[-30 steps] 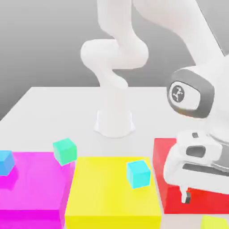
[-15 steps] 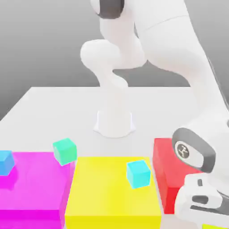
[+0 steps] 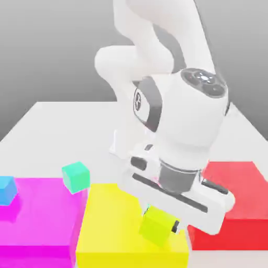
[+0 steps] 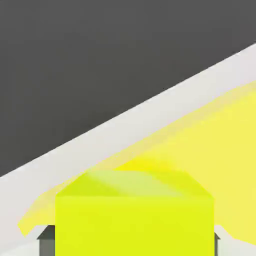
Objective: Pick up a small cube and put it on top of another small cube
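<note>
Claw [image 3: 160, 224] gripping lime cube [image 3: 157, 225], carry step; you next move it over the teal-green cube [image 3: 76, 177].

— Where's the lime cube [image 3: 158, 225]?
— Up in the gripper [image 3: 161, 222], in front of the yellow block [image 3: 107, 225].
— And the teal-green cube [image 3: 76, 177]?
— Over there by the magenta block [image 3: 39, 214], well apart from the lime one.
</note>
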`<state>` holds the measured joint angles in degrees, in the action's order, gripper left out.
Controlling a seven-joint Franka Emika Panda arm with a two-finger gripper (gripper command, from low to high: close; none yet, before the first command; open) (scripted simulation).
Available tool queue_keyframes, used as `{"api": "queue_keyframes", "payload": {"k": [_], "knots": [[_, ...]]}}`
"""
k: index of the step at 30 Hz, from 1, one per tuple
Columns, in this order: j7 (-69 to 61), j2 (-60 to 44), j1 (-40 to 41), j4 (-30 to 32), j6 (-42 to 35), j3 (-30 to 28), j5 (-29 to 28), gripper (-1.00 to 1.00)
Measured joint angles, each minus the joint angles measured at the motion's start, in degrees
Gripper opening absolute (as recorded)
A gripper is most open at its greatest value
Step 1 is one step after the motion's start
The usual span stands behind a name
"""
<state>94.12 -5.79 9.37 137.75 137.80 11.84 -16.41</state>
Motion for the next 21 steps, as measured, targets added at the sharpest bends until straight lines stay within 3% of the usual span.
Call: {"api": "queue_keyframes", "payload": {"k": [16, 21], "knots": [[-7.39, 32.19, 12.32, 22.09, -4.65, -14.37, 13.51, -1.00], [-8.06, 26.27, 12.85, 25.94, 5.49, -15.44, 14.45, -1.00]]}}
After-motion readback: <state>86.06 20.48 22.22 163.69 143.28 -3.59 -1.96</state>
